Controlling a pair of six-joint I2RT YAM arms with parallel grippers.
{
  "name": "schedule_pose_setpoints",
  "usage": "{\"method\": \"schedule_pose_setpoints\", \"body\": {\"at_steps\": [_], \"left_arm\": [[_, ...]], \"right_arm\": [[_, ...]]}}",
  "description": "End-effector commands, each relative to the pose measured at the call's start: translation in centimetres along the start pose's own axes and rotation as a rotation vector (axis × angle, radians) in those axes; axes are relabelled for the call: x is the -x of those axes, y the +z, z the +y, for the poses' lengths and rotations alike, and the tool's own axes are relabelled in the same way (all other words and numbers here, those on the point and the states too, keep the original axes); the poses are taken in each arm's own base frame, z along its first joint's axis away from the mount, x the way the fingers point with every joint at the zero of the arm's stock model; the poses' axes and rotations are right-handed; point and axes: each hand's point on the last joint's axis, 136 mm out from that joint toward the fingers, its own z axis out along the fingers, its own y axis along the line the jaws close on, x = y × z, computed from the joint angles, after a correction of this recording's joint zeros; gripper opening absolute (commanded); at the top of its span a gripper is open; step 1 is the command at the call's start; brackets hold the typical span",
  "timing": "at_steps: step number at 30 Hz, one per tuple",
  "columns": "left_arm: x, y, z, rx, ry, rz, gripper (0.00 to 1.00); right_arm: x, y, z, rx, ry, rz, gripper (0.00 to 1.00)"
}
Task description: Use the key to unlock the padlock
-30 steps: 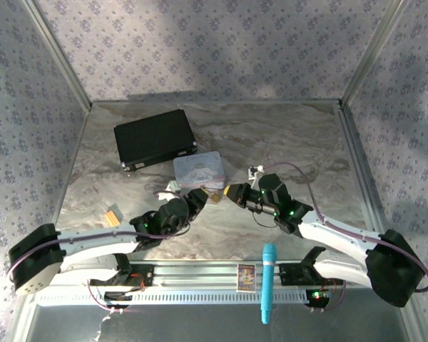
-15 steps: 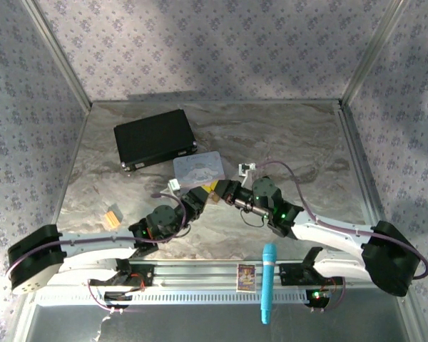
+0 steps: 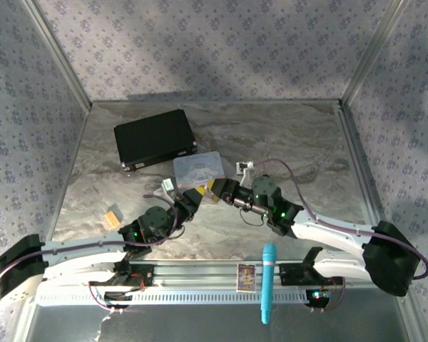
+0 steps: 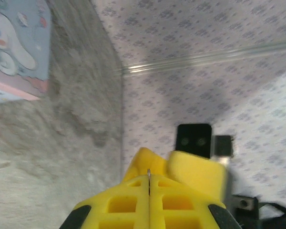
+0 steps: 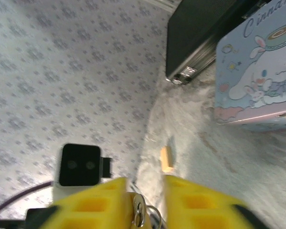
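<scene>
My left gripper (image 3: 202, 193) and right gripper (image 3: 220, 189) meet tip to tip just in front of the pastel tin (image 3: 198, 168). In the left wrist view the left gripper (image 4: 148, 180) is shut, with a thin silvery edge of the key (image 4: 148, 172) pinched between its yellow fingers. In the right wrist view the right gripper (image 5: 145, 185) stands open. The key (image 5: 139, 211) with its wire ring lies in the gap, close against the left finger. The padlock is hidden.
A black case (image 3: 155, 138) lies at the back left, behind the tin (image 5: 257, 90). A tan ridged piece (image 3: 114, 216) sits near the table's left edge. A blue tool (image 3: 268, 281) and a small card (image 3: 246, 277) rest on the front rail.
The left jaws have shut on the key while the right jaws have opened off it. Both grippers have risen a little.
</scene>
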Motion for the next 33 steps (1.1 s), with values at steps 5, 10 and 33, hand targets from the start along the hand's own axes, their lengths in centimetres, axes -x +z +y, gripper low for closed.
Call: {"method": "schedule_pose_setpoints", "body": {"at_steps": [5, 10, 33], "left_arm": [[1.0, -1.7, -4.1, 0.174, 0.438, 0.258, 0.00], [-0.7, -2.3, -5.2, 0.082, 0.499, 0.512, 0.00], [-2.0, -0.9, -7.1, 0.022, 0.514, 0.634, 0.00]], "right_arm": [[3.7, -5.3, -0.9, -0.086, -0.324, 0.157, 0.99], [3.7, -7.4, 3.8, 0.195, -0.421, 0.191, 0.92], [-1.6, -3.3, 6.5, 0.450, -0.439, 0.330, 0.58]]}}
